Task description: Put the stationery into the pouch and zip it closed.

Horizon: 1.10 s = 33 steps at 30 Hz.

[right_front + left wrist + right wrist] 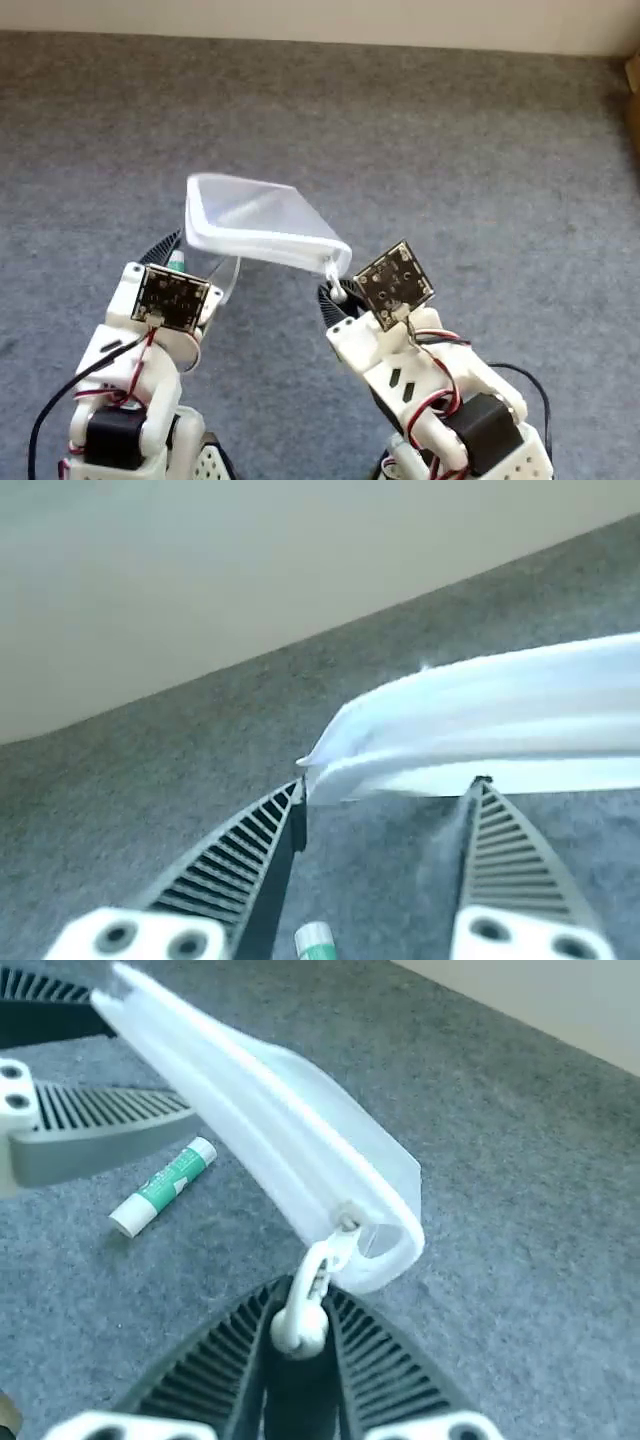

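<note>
While the right tool (305,1300) pinches the zipper pull (298,1328), seemingly to keep the pouch (260,1110) raised, the left tool (390,783) stands spread at its left corner, the glue stick (165,1188) not yet inside.

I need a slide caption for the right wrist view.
Right gripper pinches the white zip pull of the translucent white pouch; green-and-white glue stick lies on grey carpet.

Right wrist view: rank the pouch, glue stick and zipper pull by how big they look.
1. pouch, clearly largest.
2-3. glue stick and zipper pull look about alike; the pull sits nearer the camera, so I won't rank them.
</note>
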Each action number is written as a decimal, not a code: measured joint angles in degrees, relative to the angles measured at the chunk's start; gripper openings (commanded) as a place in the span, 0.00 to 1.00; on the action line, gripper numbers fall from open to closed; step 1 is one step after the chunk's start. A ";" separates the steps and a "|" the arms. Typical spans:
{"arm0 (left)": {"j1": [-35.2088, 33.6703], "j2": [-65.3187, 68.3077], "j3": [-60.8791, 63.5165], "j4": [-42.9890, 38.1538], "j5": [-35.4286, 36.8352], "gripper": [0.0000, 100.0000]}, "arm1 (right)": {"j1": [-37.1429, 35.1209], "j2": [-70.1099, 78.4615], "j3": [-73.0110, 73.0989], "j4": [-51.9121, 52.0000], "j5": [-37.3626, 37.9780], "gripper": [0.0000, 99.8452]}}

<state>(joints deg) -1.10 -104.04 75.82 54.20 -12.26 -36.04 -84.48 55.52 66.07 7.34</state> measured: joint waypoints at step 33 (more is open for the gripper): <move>29.19 0.09 7.47 -18.73 -0.88 0.20 | -8.88 0.00 -6.33 13.98 0.09 0.00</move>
<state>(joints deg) 28.09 -103.96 83.30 35.47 -13.14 -44.92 -84.48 49.19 80.04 7.43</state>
